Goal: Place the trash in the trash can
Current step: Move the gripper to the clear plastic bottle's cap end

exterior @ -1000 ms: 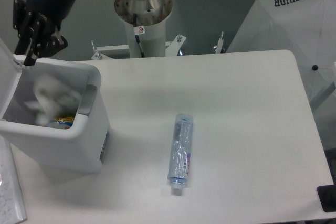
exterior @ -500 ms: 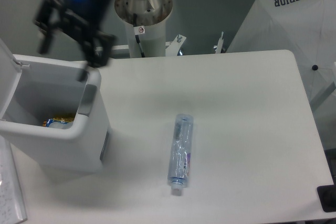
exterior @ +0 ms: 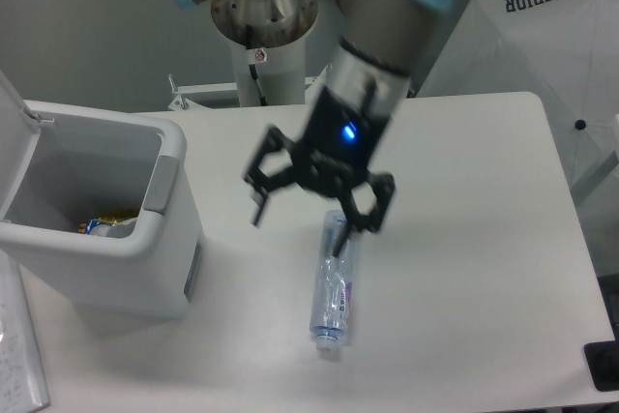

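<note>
I moved the gripper (exterior: 316,208) right from the trash can (exterior: 145,268) | now above bottle (exterior: 335,282) | claw wide, holding nothing

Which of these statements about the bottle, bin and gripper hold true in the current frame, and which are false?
1. The bottle lies flat on the table. True.
2. The gripper is shut on the bottle. False: it is open above the bottle's upper end, holding nothing.
3. The trash can has its lid open. True.
4. The trash can is empty. False: a yellow-and-blue packet shows inside.
5. The bottle's cap end points toward the table's near edge. True.
</note>
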